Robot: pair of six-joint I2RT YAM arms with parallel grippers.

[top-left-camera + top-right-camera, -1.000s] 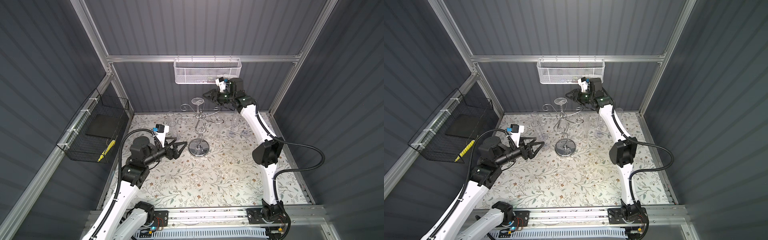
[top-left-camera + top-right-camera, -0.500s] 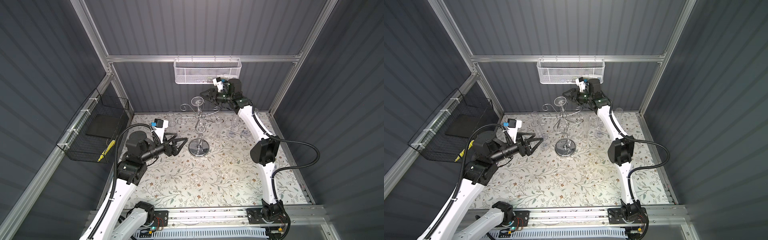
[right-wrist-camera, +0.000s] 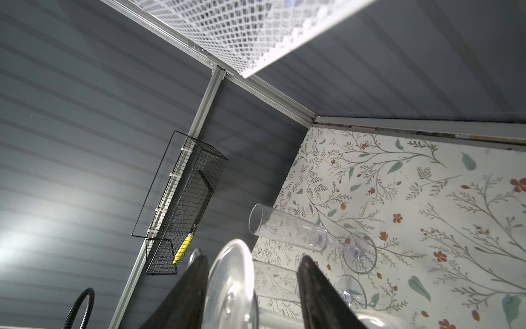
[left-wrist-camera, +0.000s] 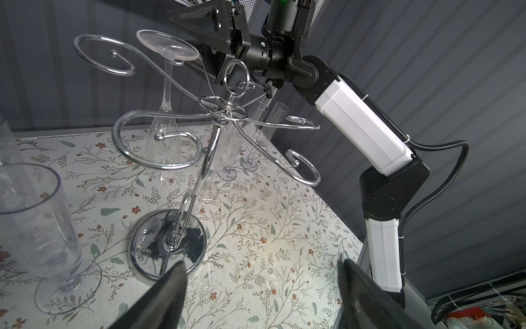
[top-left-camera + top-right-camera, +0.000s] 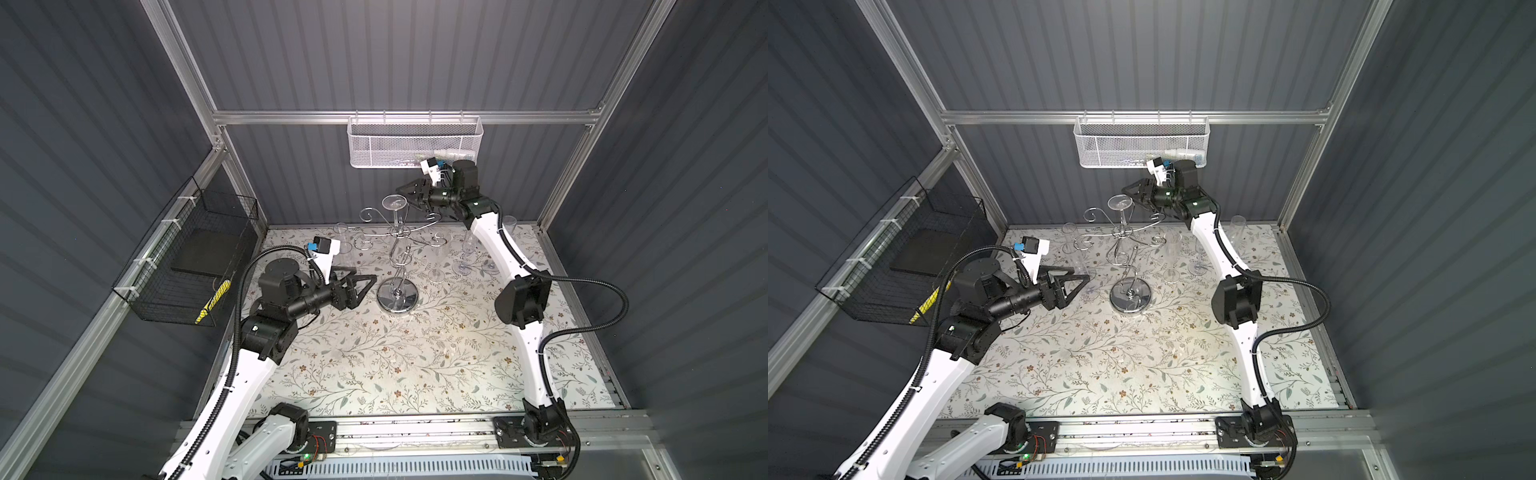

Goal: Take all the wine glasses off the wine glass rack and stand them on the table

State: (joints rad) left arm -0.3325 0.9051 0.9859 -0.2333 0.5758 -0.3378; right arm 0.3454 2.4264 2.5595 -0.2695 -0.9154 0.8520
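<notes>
Chrome wine glass rack [image 5: 397,297] is standing on the floral counter [image 5: 415,365], just ahead of my left end effector [image 5: 368,286], which is hanging spread wide and empty near the round base. The wine glass [image 5: 394,204] is hanging upside down from one spiral arm, foot uppermost. That foot is sitting between the fingers of my right end effector [image 3: 254,259]. Those jaws are standing part-spread around the foot disc, and a gap is showing on one side, so I am not yet pinching it.

Step in hand, as I judge it: closing on the glass. I am aiming to centre the foot between the pads and press gently. I should then draw the stem outward along the wire slot rather than pulling straight up, with the left side ready to steady the rack if it tips.

Against a second ago: my right end effector has advanced onto the foot, and my left has barely moved.
</notes>
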